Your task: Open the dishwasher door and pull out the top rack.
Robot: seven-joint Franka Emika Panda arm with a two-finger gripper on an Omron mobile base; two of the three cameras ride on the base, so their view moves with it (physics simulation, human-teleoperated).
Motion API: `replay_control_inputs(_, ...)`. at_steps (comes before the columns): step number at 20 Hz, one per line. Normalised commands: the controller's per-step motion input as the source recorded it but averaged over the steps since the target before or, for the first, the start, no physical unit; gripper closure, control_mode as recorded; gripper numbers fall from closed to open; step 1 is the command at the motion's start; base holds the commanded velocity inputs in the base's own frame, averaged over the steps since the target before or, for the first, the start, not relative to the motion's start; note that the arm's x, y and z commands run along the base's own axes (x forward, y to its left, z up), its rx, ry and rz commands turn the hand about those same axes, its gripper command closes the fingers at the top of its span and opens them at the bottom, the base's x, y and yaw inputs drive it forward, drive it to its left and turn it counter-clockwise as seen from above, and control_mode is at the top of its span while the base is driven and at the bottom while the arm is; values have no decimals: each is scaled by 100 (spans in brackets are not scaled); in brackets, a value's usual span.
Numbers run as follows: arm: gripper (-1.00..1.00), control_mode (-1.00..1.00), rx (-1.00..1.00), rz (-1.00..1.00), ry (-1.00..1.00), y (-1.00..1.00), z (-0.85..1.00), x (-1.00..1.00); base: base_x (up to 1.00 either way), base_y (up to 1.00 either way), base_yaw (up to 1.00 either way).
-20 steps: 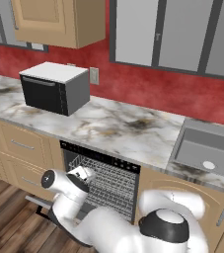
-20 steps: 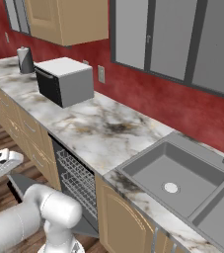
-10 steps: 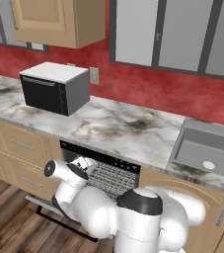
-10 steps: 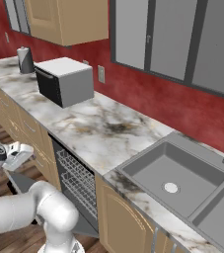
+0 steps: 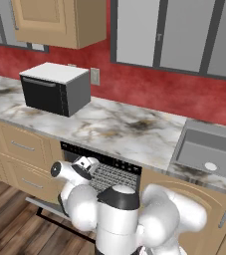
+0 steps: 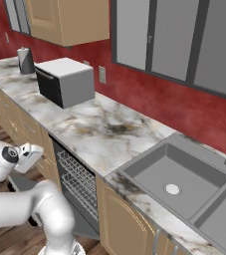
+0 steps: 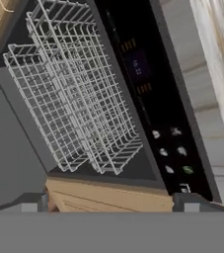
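Note:
The dishwasher door (image 5: 49,205) hangs down open below the counter, a grey panel with its black bar handle at the low outer edge; it also shows as a grey slab (image 7: 10,153) in the hand view. Inside the dark opening sits the top rack (image 5: 112,172) (image 6: 72,166) (image 7: 103,99), a silver wire basket under the black control strip (image 7: 148,89), with a second wire basket beneath it. My gripper (image 5: 87,163) (image 6: 32,152) (image 7: 113,205) hovers just in front of the opening's upper left, apart from the rack, open with nothing between its fingertips.
A microwave (image 5: 55,87) stands on the marble counter (image 5: 119,124) left of the dishwasher, and a sink (image 6: 176,174) lies to its right. Tan cabinet drawers (image 5: 20,154) flank the opening. Wooden floor (image 5: 10,224) spreads below the lowered door.
The hand has lifted slightly at the upper left of the dishwasher opening. The elbow has swung in front of the camera. Door and racks have not moved.

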Motion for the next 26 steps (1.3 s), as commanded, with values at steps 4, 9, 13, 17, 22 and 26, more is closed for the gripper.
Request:
replay_control_inputs(4, -100, -100, -2, 5, 19, -11, -49, 42, 0, 0, 0)
replay_control_inputs(9, -100, -100, -5, 5, 19, -2, -55, 37, 0, 0, 0)
replay_control_inputs(13, -100, -100, -12, 5, 5, 0, -57, 31, 0, 0, 0)
replay_control_inputs(17, -100, -100, -15, 6, 0, 0, -56, 21, 0, 0, 0)
replay_control_inputs(22, -100, -100, -10, 6, 0, 0, -41, 18, 0, 0, 0)
replay_control_inputs(26, -100, -100, -1, 8, -2, -8, -35, 5, 0, 0, 0)
